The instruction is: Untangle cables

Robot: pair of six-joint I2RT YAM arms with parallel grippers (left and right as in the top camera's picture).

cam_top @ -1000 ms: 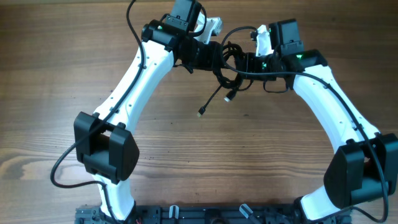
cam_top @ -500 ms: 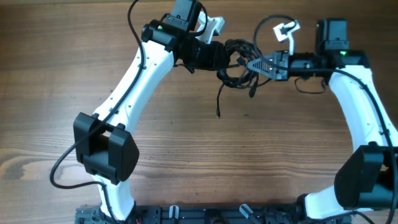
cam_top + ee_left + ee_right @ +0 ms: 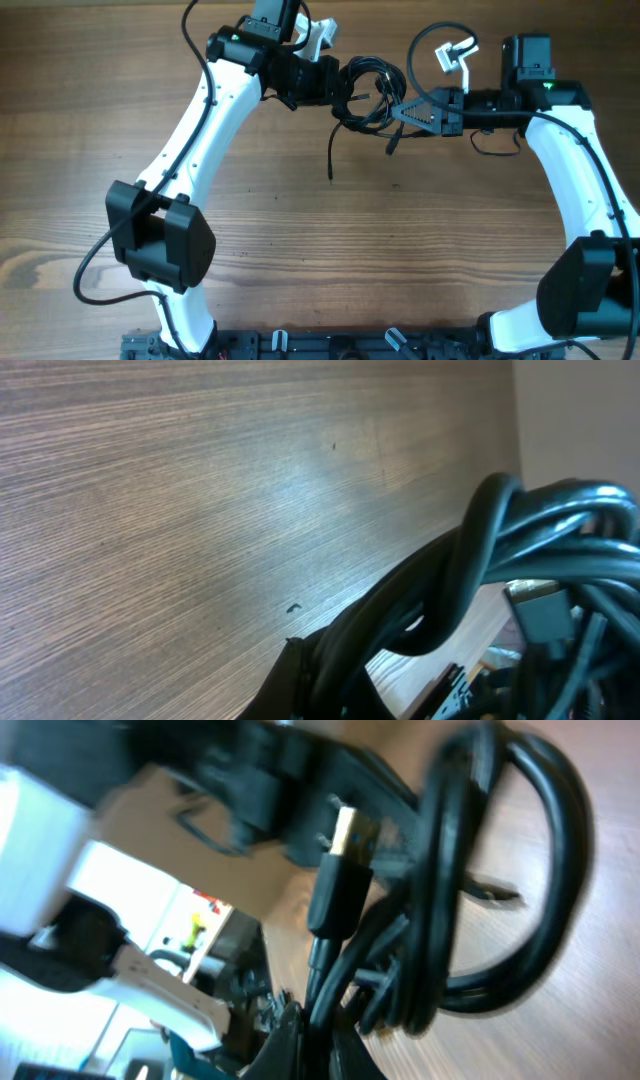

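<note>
The wood-grain table fills the overhead view, with broad open wood in front of the arms and out to both sides. Toward the far side, the cables bunch in a knot between the arms. The left gripper is clamped on its left side and the right gripper is pinched on its right, while two loose ends trail toward the arm bases.

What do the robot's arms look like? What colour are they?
The left arm and right arm are white tubes with chunky black joints. A thick black wire runs along each, and a tiny green light glows near each wrist. The left gripper and right gripper are black.
</note>
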